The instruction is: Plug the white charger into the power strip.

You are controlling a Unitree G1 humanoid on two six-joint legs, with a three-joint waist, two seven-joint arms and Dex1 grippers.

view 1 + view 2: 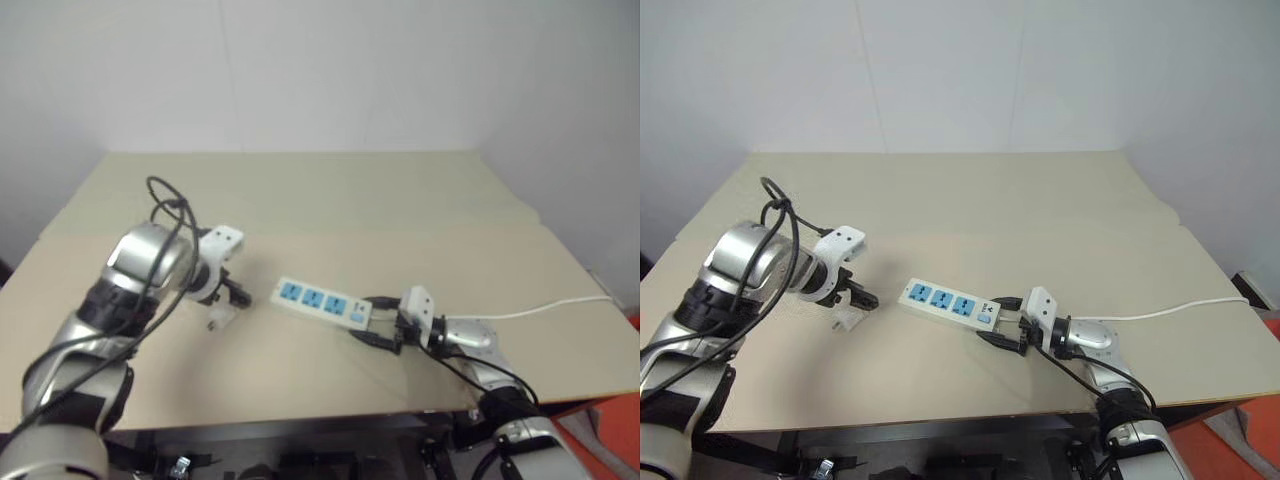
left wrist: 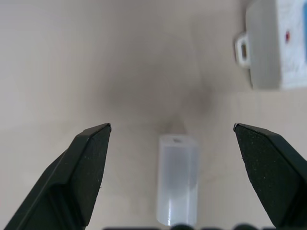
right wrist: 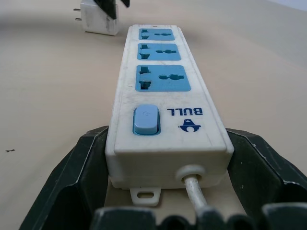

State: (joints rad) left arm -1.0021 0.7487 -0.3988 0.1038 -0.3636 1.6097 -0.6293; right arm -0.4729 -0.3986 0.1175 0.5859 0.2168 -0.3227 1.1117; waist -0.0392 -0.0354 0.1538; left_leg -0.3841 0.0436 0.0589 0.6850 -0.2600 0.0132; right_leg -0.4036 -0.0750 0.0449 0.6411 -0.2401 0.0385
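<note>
The white charger (image 2: 177, 179) lies on its side on the tan table, just left of the power strip (image 1: 320, 302). My left gripper (image 2: 171, 127) hangs over it, open, with one black finger on each side and neither touching it. The strip is a flat white bar with three blue sockets and a blue switch (image 3: 145, 120). Its switch end sits between the fingers of my right gripper (image 1: 1000, 320), which is shut on it. In the right wrist view the charger (image 3: 99, 19) rests beyond the strip's far end, prongs pointing sideways.
The strip's thin white cord (image 1: 560, 305) runs off toward the table's right edge. The tan table (image 1: 330, 200) stretches back to a white wall. A red object (image 1: 625, 400) sits below the table's right corner.
</note>
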